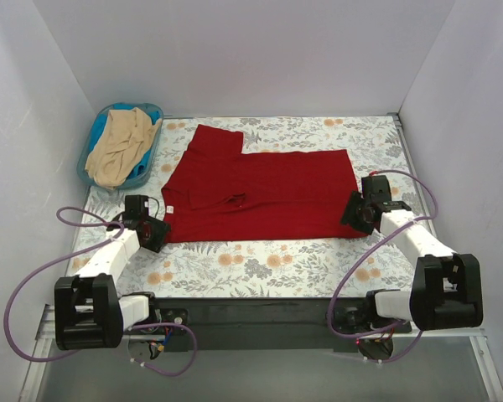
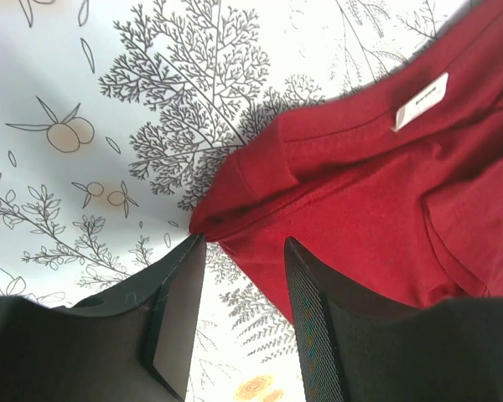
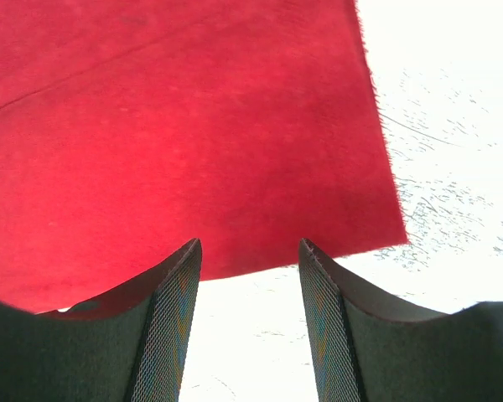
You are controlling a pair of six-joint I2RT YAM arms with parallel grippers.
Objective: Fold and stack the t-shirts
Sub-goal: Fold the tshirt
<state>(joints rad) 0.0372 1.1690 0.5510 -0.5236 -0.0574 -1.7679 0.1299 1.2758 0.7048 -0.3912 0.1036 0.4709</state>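
Fold about to start: both pairs of jaws hang spread at the red shirt (image 1: 285,193)'s near corners and must pinch them next.

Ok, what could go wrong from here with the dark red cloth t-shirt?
The open left gripper straddles a bunched corner of the dark red cloth t-shirt; it might pinch only one layer. The open right gripper has just the hem edge between its tips, so a shallow grip could slip.

Overhead, plus wrist close-ups on shirt (image 1: 277,180)
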